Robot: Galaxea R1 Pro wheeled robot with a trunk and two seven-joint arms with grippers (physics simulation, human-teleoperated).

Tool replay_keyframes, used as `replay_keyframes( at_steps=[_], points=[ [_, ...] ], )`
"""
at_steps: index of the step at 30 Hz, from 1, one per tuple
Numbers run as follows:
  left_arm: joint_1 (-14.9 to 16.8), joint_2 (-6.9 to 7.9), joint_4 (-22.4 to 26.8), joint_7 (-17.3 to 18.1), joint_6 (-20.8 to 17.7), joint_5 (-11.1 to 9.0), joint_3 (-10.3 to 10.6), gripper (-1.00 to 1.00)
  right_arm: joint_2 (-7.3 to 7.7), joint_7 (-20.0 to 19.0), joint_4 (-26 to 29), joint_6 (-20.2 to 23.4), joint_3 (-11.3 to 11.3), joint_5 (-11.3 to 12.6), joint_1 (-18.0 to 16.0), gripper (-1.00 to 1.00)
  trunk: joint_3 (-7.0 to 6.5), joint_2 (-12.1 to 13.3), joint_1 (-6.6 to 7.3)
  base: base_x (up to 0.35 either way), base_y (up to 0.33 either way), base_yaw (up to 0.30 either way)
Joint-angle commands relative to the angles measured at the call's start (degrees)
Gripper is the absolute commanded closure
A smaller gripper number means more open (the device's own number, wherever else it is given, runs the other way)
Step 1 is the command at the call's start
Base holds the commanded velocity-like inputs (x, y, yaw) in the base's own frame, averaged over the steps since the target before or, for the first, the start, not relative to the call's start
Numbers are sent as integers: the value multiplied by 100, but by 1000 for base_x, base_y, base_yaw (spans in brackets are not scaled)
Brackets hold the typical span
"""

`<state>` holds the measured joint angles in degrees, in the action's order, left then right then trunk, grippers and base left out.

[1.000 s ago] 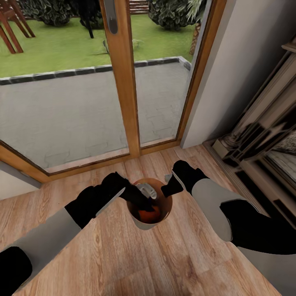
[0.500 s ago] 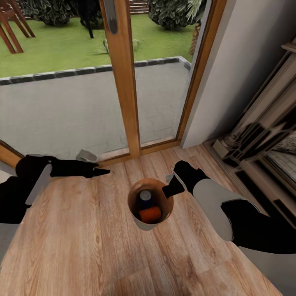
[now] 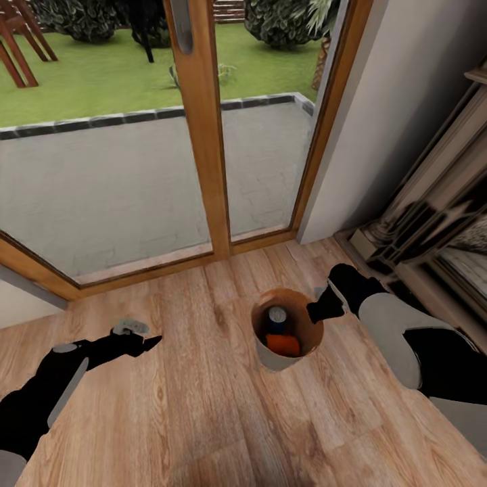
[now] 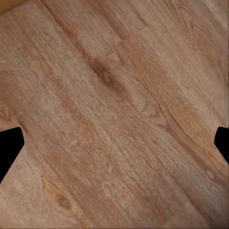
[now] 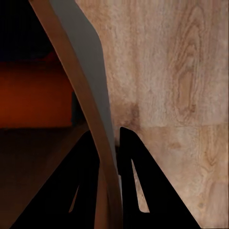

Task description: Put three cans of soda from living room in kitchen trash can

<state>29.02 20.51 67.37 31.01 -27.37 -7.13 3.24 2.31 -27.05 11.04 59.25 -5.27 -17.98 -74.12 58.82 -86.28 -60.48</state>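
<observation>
The right gripper (image 3: 318, 310) was clamped on the rim of the trash can (image 3: 269, 356), one finger (image 5: 88, 186) inside the wall and one outside. In the bin lay a blue soda can (image 3: 276, 318) and an orange soda can (image 3: 283, 345). To its left, the left gripper (image 3: 150, 341) hung with jaws spread and empty over the wood floor (image 3: 203, 419), near the glass door (image 3: 135, 169).

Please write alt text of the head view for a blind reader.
A trash can stands on a wooden floor before glass doors, holding a blue can and an orange can. The right tool grips its rim; the left tool hovers apart, open.
</observation>
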Motion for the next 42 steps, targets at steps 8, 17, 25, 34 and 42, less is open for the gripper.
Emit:
replay_keyframes(
  at_steps=[8,17,25,34,42],
  points=[
    [-648,-79,96,-247,600,-24,1,-100,195,-47,-33,32,28,135,3,100,144,-322,-176,0,0,0],
    [-753,-199,33,-306,730,27,5,-100,225,-39,-167,-27,136,129,40,100,306,-683,-374,0,0,0],
    [-757,-264,-114,-378,832,28,7,-100,221,-40,-181,-37,140,128,80,100,449,-1004,-549,0,0,0],
    [-757,-266,-135,-355,839,32,10,-100,220,-38,-176,-45,140,125,90,100,611,-1365,-747,0,0,0],
    [-757,-267,-210,-375,841,36,21,-100,208,-37,-173,-45,133,120,91,100,755,-1686,-923,0,0,0]
  ],
)
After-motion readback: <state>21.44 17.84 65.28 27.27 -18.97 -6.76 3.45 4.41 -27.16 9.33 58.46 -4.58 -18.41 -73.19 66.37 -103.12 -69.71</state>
